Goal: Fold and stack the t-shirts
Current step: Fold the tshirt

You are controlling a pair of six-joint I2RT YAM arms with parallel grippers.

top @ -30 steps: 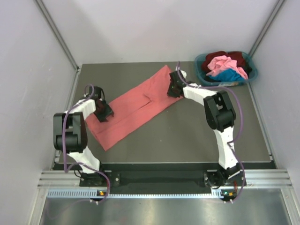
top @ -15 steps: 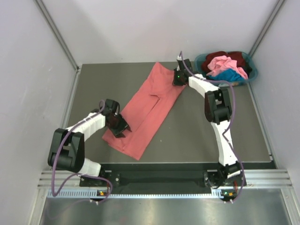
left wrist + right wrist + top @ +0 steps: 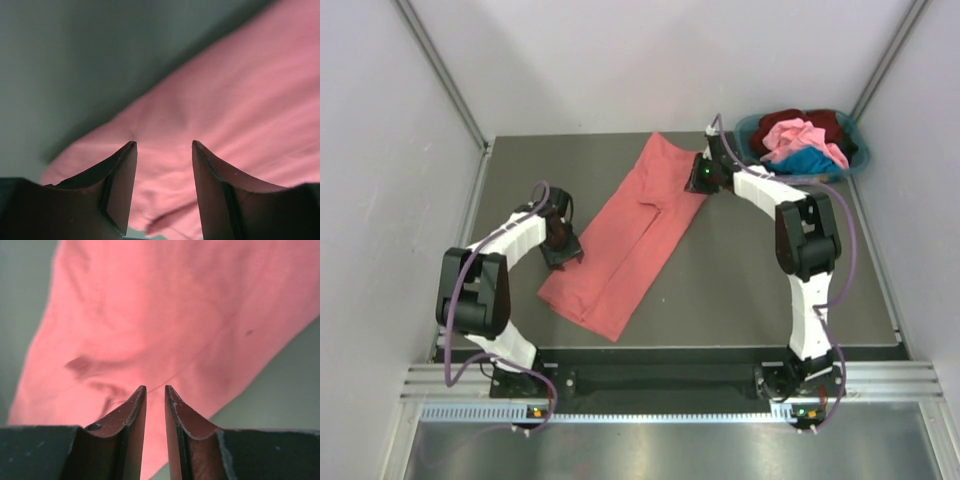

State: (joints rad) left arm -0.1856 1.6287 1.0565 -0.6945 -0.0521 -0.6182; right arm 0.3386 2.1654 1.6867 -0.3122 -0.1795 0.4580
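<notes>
What worries me is the large plain salmon-red cloth t-shirt (image 3: 630,240) coming unfolded. That could happen if the left gripper (image 3: 164,144), its jaws well apart and empty over the near-left edge, pinches only the top layer. It could also happen if the right gripper (image 3: 155,387), its jaws narrowly parted with nothing between them over the far corner, snags the cloth. The shirt lies flat on the dark grey table (image 3: 760,290) between the arms, a long diagonal band with a fold line down its middle and faint wrinkles.
</notes>
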